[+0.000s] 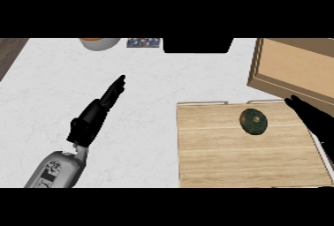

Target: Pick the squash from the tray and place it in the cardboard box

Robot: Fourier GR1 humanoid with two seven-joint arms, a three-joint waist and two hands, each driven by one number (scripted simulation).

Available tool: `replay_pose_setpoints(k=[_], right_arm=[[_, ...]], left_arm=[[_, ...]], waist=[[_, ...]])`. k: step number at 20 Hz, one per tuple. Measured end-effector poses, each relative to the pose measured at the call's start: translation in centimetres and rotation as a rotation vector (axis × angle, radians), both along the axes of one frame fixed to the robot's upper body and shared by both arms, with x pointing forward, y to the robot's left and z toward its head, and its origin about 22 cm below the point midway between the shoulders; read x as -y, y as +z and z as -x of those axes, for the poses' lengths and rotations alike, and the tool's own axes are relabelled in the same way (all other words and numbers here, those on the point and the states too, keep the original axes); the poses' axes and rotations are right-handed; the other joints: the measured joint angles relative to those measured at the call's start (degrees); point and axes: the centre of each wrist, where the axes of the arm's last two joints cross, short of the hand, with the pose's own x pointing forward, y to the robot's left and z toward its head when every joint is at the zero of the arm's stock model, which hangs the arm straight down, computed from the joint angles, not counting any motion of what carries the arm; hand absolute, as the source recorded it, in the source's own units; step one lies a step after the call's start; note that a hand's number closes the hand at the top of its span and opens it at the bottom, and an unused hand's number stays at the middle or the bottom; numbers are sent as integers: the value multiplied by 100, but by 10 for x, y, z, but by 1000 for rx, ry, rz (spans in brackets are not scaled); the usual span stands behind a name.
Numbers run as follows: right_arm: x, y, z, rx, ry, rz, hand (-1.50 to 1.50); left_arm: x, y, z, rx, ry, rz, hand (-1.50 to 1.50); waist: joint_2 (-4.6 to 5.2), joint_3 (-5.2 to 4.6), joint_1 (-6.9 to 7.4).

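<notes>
**White desk, squash lying on the tray**

White marbled desk fills most of the head view, with a strip of dark wood along its far left edge. A pale wooden tray sits at the lower right. On its far half lies the squash – dark green, roundish, clear of the tray's rim. Just beyond the tray's far right corner stands the cardboard box.

The right hand reaches in over the tray's right edge, fingers stretched out towards the box corner. It holds nothing and sits near the squash, not touching it. The left hand hovers over bare desk left of the tray – fingers straight, empty.

At the far edge sit a bowl with orange contents, a small patterned item and a black object.
</notes>
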Motion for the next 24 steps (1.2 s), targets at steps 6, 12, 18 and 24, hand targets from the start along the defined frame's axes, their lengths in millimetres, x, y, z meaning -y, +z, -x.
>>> replay_pose_setpoints(k=[6, 12, 18, 24], right_arm=[[-8, -20, -27, -33, -23, 15, -150], [-8, -44, -45, -84, -49, 44, -150], [-2, -59, -53, -55, -39, 31, -150], [-10, -68, -66, -54, -41, 47, -150]], left_arm=[[-3, -3, 4, 0, 2, 0, 0], [-2, -4, 5, 1, 3, 6, 0], [-2, -4, 2, -5, 3, -1, 0], [-6, -8, -1, -3, 3, -8, 0]], waist=[[2, 4, 11], [1, 5, 3], [0, 7, -15], [-1, 5, -14]])
